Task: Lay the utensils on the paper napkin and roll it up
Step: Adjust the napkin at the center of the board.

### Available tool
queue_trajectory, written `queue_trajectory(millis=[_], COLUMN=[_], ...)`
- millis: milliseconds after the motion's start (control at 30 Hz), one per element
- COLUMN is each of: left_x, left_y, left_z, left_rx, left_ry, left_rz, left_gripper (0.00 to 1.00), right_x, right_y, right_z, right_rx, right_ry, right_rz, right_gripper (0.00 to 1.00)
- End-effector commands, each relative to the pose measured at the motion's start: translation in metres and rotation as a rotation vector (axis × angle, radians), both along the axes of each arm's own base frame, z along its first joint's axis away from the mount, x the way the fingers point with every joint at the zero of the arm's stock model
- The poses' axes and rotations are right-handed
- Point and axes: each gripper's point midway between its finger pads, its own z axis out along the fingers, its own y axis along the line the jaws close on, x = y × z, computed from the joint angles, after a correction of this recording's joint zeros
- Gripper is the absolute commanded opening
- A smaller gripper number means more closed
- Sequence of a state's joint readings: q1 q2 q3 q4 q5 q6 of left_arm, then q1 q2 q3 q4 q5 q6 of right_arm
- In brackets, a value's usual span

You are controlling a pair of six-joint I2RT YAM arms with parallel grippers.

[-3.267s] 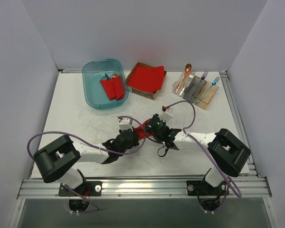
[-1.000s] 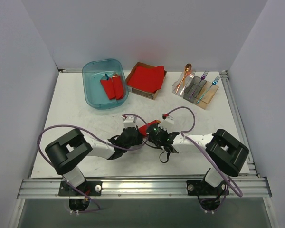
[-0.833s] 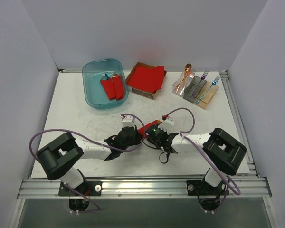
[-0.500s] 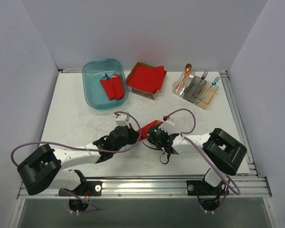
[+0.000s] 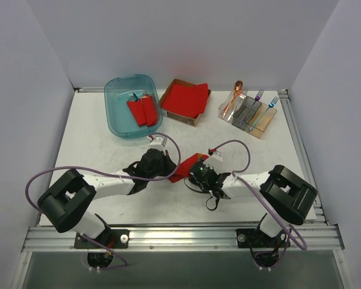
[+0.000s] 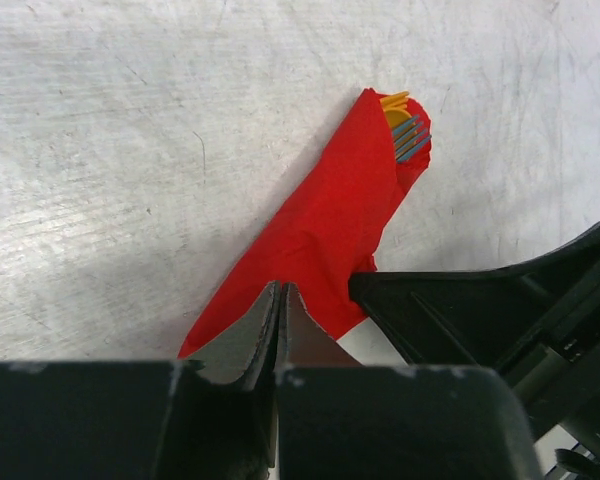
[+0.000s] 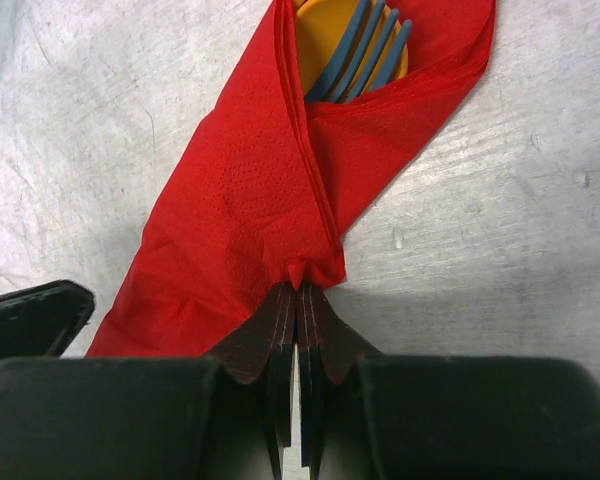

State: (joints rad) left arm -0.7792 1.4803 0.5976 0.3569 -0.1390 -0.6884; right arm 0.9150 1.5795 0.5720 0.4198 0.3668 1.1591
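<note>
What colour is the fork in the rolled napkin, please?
Blue fork in the red napkin; the right wrist view shows it best.

The utensils [image 7: 350, 50] lie inside the paper napkin [image 7: 250, 200] on the table [image 5: 90, 150].

I count two grippers, the left gripper [image 6: 280, 292] and the right gripper [image 7: 298, 292]. On the counter [image 5: 96, 150] there is one paper napkin [image 7: 242, 210], with one orange-yellow spoon [image 7: 325, 35] and one blue fork [image 7: 368, 48] showing at its open end. Farther back I see one blue tub [image 5: 113, 114] with two red rolls [image 5: 136, 112], one cardboard box [image 5: 182, 118] with one red stack [image 5: 185, 99], and one clear holder [image 5: 257, 125] with one orange spoon [image 5: 235, 95] and at least two forks [image 5: 258, 96].
</note>
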Motion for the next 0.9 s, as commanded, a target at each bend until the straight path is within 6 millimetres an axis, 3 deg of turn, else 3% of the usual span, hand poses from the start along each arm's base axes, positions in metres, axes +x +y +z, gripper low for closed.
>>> queue_trajectory(millis=[0, 233, 600, 867], left_x=[0.009, -0.017, -0.061, -0.083], left_y=[-0.019, -0.016, -0.018, -0.022], left_z=[0.016, -0.004, 0.003, -0.019], left_rx=[-0.053, -0.065, -0.012, 0.038], left_ry=[-0.049, -0.02, -0.112, -0.12], left_rz=[-0.057, -0.083, -0.077, -0.093], left_gripper=[0.02, 0.02, 0.02, 0.02], right_x=[-0.006, -0.007, -0.007, -0.005], right_y=[-0.012, -0.021, -0.031, -0.033], right_z=[-0.003, 0.002, 0.004, 0.004], right_rx=[-0.045, -0.06, -0.073, -0.071], right_ry=[0.008, -0.007, -0.006, -0.004], right_rz=[0.023, 0.035, 0.035, 0.051], right_gripper=[0.0, 0.0, 0.0, 0.0])
